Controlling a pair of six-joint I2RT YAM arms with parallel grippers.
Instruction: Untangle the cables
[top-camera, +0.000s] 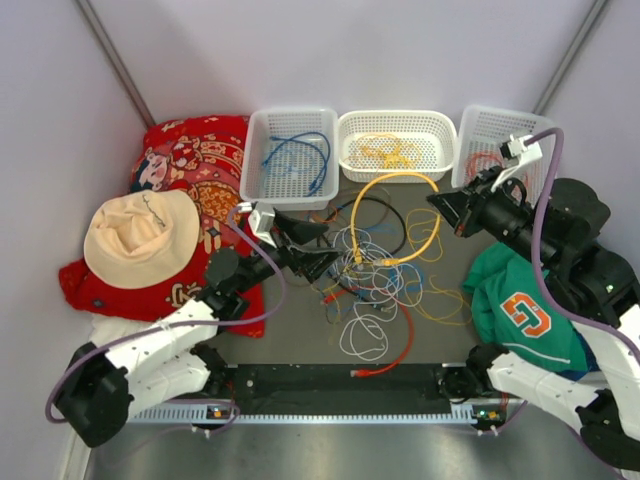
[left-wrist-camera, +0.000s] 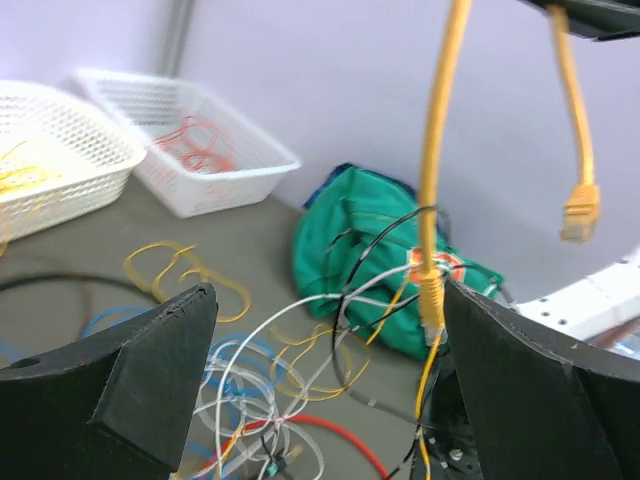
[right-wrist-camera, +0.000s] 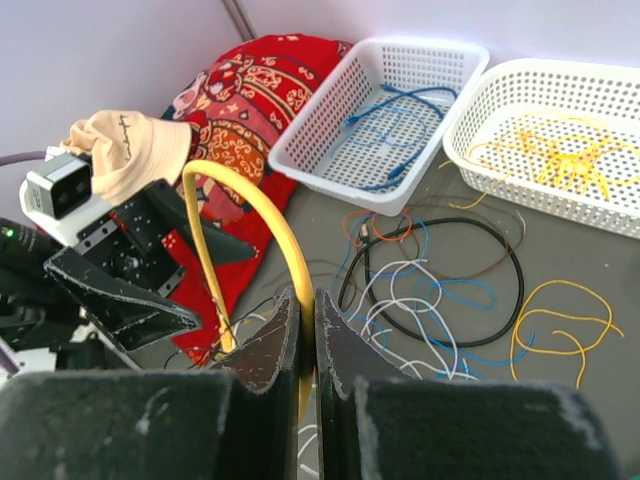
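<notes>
The right gripper (top-camera: 437, 200), jaws clenched on a yellow cable (top-camera: 372, 185), holds its loop up above the tangle of cables (top-camera: 375, 290) lying mid-counter (top-camera: 290, 340), just near of three white baskets (top-camera: 395, 114). The left gripper (top-camera: 325, 250), jaws released, hovers at the tangle's left edge.

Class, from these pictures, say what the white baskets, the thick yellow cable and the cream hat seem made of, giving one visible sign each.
White baskets: likely rigid moulded plastic, slightly glossy; perforated walls. Yellow cable: apparently a smooth rubbery plastic jacket; it holds a springy arch. Cream hat: probably soft woven cloth, matte; its brim creases and droops.
</notes>
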